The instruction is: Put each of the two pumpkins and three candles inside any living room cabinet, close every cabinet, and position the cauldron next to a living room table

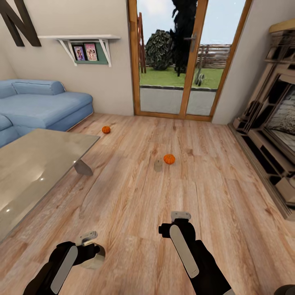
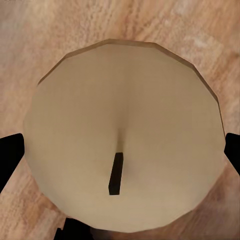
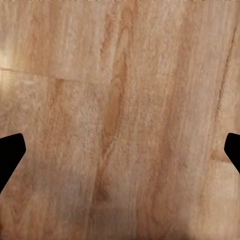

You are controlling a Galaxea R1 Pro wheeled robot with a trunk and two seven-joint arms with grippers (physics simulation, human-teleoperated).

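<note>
My left gripper (image 1: 91, 247) is shut on a beige candle (image 1: 95, 256) just above the floor. The left wrist view looks down on that candle's (image 2: 125, 125) round top and dark wick, with a black fingertip (image 2: 10, 155) at each side. A second candle (image 1: 158, 165) stands on the wood floor ahead, next to an orange pumpkin (image 1: 169, 159). Another pumpkin (image 1: 106, 129) lies farther off near the sofa. My right gripper (image 1: 180, 216) hangs open over bare floor with nothing between its fingers (image 3: 10, 155). The cauldron's dark rim just shows at the bottom right corner of the head view.
A glass-topped table (image 1: 37, 168) stands at the left, with a blue sofa (image 1: 45, 104) behind it. A fireplace with a mantel stands along the right wall. Glass patio doors (image 1: 184, 61) are straight ahead.
</note>
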